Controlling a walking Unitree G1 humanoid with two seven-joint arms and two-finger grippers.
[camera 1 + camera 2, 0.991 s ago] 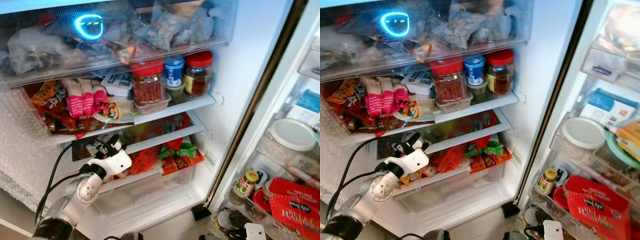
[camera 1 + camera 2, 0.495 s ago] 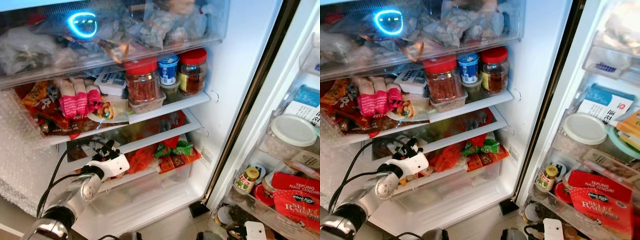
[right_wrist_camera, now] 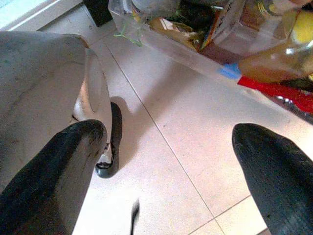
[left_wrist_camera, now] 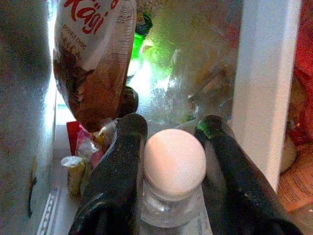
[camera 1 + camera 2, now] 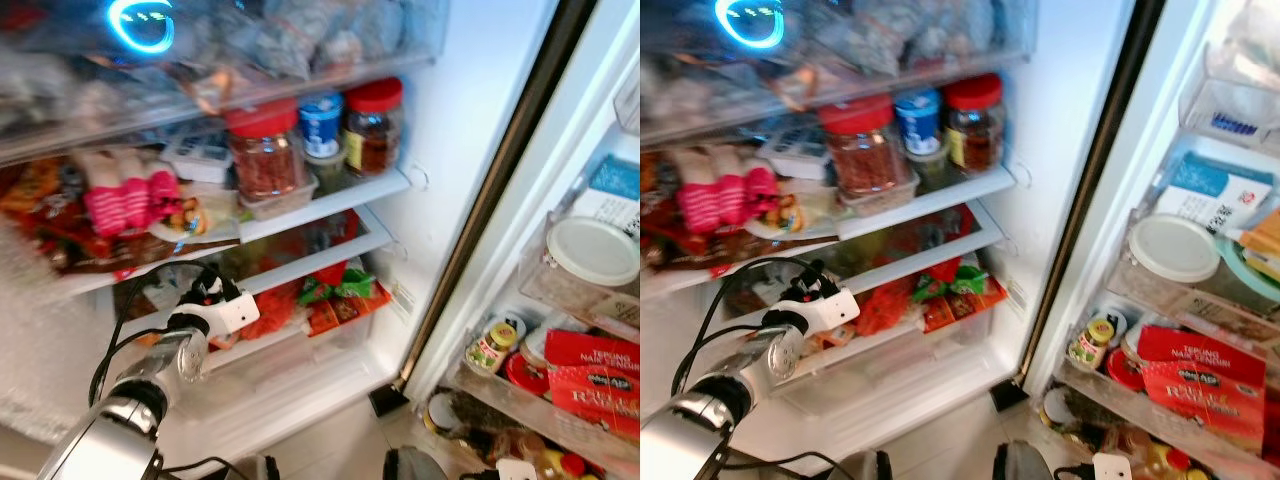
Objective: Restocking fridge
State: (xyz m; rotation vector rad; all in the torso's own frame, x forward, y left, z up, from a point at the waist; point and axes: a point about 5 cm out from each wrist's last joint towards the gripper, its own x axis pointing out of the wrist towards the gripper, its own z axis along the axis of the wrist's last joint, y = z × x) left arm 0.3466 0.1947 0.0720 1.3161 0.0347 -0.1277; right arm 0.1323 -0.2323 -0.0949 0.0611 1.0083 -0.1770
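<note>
1. Left gripper [image 4: 171, 161] is clamped on a small clear bottle [image 4: 172, 196] with a round white cap [image 4: 174, 161]; one black finger sits on each side of the neck, both touching it.
2. The bottle is inside the fridge, at the left end of the lower shelf [image 5: 300, 270], just behind the white shelf edge. In the head views the left arm [image 5: 160, 375] reaches in there.
3. Right next to the bottle in the wrist view hangs a brown snack bag [image 4: 93, 63] with red lettering, and there's green packaging deeper in.
4. Shelf above holds red-lidded jars [image 5: 262, 150], a blue-lidded tub [image 5: 321, 122] and pink packets [image 5: 125, 195].
5. Right gripper [image 3: 171, 166] hangs low over the tiled floor [image 3: 195, 147] with its fingers wide apart, holding nothing.
6. The open door's racks hold a white-lidded container [image 5: 595, 250] and a red box [image 5: 595, 375].
</note>
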